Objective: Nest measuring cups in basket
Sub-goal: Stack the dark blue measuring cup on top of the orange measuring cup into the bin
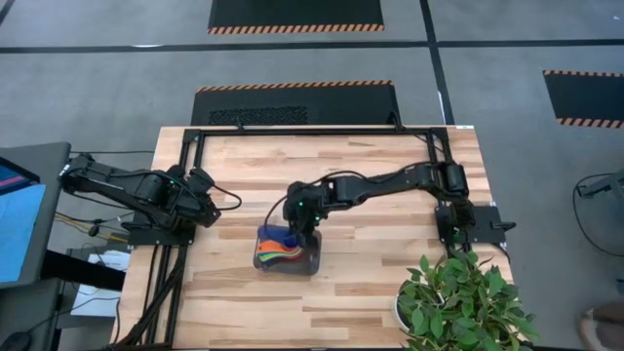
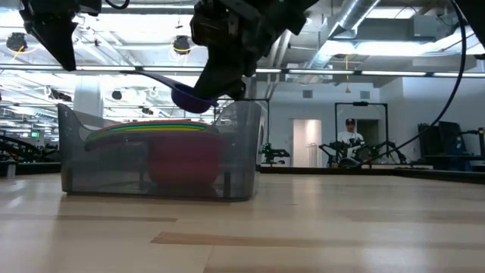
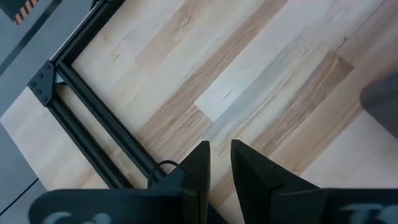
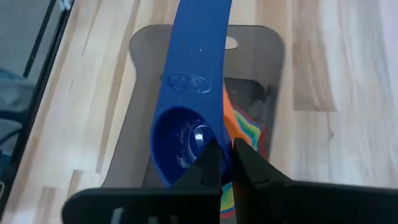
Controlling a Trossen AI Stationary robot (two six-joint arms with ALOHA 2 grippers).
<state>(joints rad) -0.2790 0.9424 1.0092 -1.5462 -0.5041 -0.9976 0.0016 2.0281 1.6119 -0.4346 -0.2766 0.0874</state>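
Note:
The dark grey translucent basket (image 1: 288, 255) sits mid-table. Inside it lie nested measuring cups (image 2: 151, 127) with their handles stacked in coloured layers, and a red bowl (image 2: 186, 155) shows through the wall. My right gripper (image 4: 226, 155) hovers over the basket's right part, shut on a dark blue measuring cup (image 2: 193, 97) whose handle (image 4: 199, 37) points toward the table's left. My left gripper (image 3: 219, 152) waits at the table's left edge, above bare wood, with its fingers close together and nothing between them. My right gripper pinches the dark blue cup by the rim of its bowl (image 4: 213, 138), on the side away from the handle, one finger inside the bowl and one outside. The fingers come from above, slanting down. The cup is lifted clear above the nested cups, its handle rising slightly.
A black metal frame (image 1: 195, 146) runs along the table's far and side edges. A potted plant (image 1: 458, 297) stands at the near right corner. Bare wood (image 1: 370, 283) lies around the basket. Far behind the table, a person (image 2: 350, 136) stands in the room.

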